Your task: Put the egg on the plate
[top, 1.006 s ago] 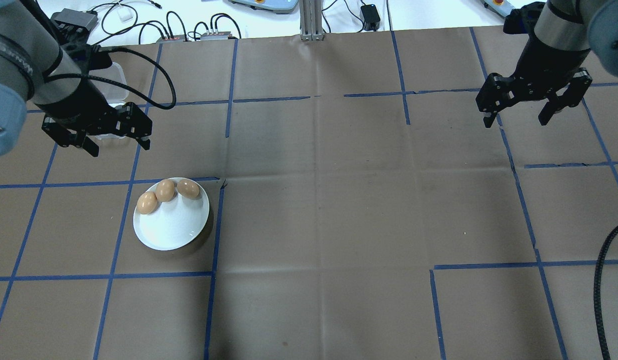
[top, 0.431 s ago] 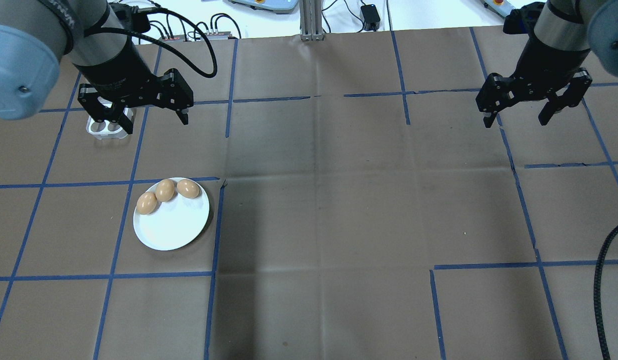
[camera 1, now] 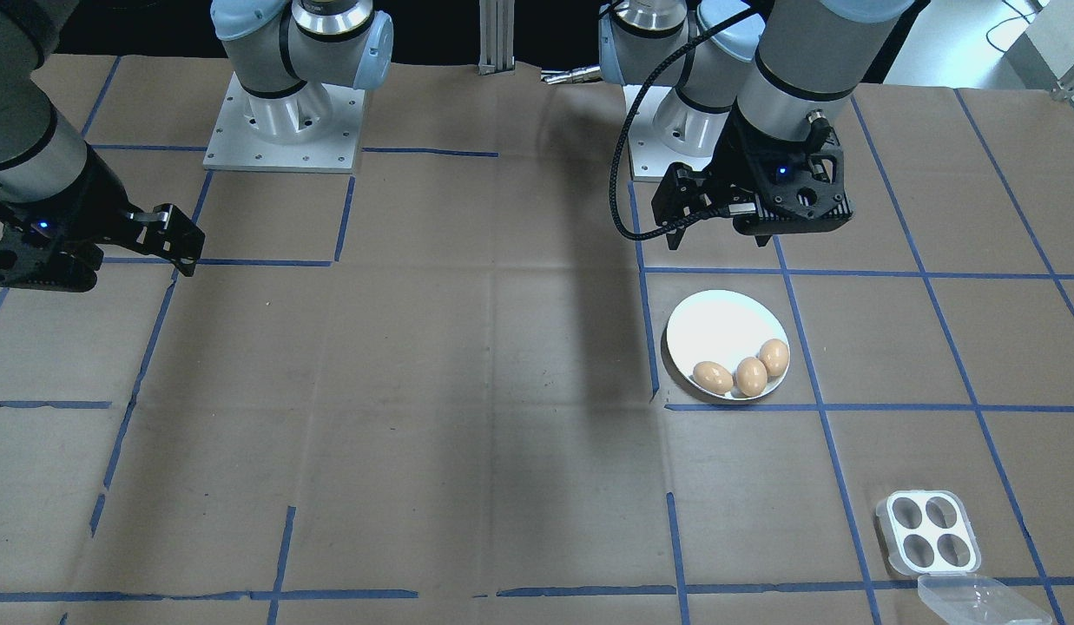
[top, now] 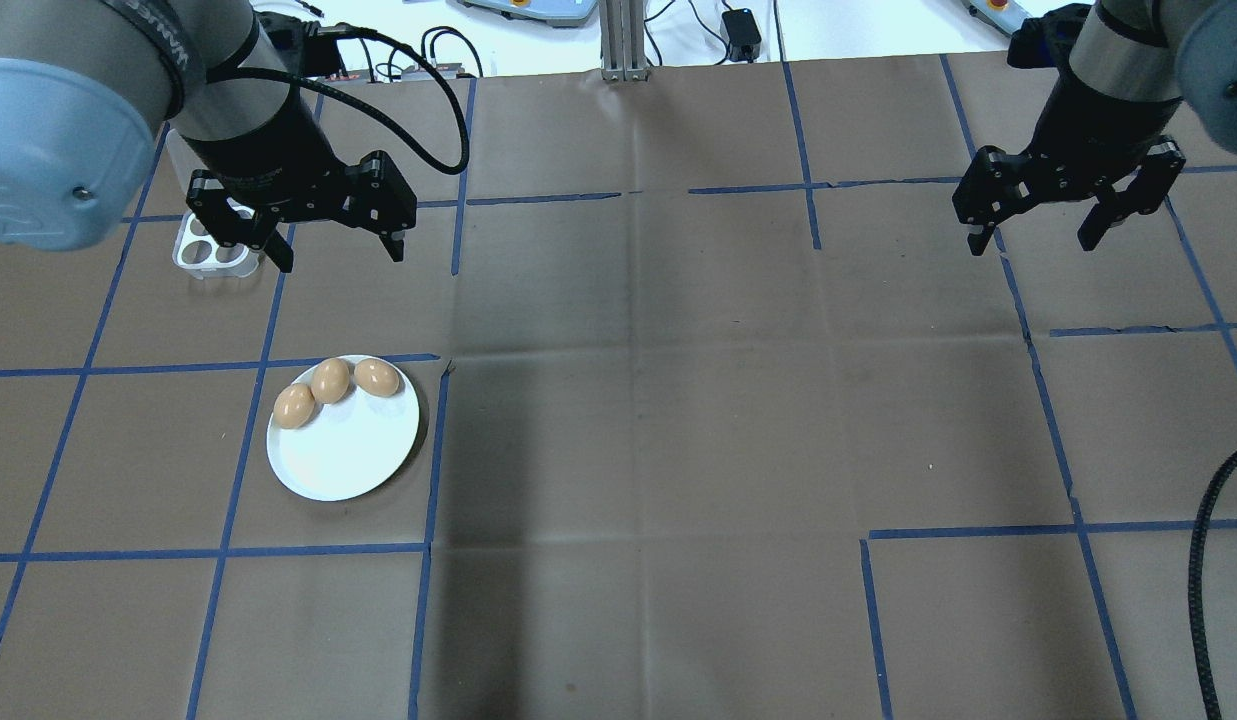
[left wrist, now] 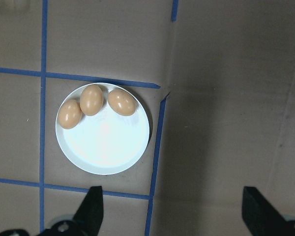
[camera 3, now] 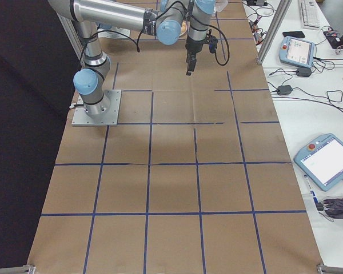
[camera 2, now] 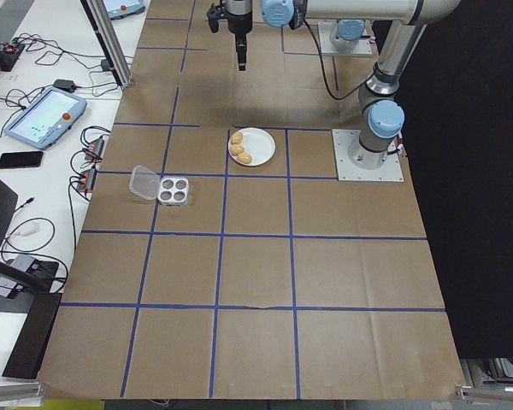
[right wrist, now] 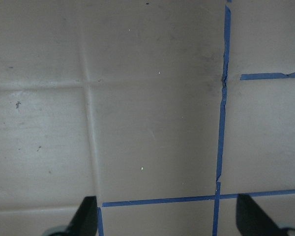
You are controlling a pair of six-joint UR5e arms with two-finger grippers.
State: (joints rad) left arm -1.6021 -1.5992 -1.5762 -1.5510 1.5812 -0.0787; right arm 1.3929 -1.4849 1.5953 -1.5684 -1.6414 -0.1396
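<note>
The white plate [top: 343,460] lies on the left half of the table with three brown eggs along its far rim: one egg [top: 294,405], a second [top: 330,381] and a third [top: 377,377]. My left gripper [top: 338,255] hangs open and empty above the table, beyond the plate and just right of the egg tray. The left wrist view looks straight down on the plate [left wrist: 105,147] from between the spread fingers [left wrist: 91,216]. Far to the right, my right gripper [top: 1033,243] is open and empty over bare paper.
A small white four-cup egg tray [top: 213,250] with all cups empty [camera 1: 927,529] sits at the far left, its clear lid [camera 1: 979,599] folded open beside it. Brown paper with blue tape lines covers the table. Cables and boxes lie past the far edge.
My left arm has swung right, from over the egg tray to beside it, uncovering the tray. The plate, the eggs and the right arm have not moved.
</note>
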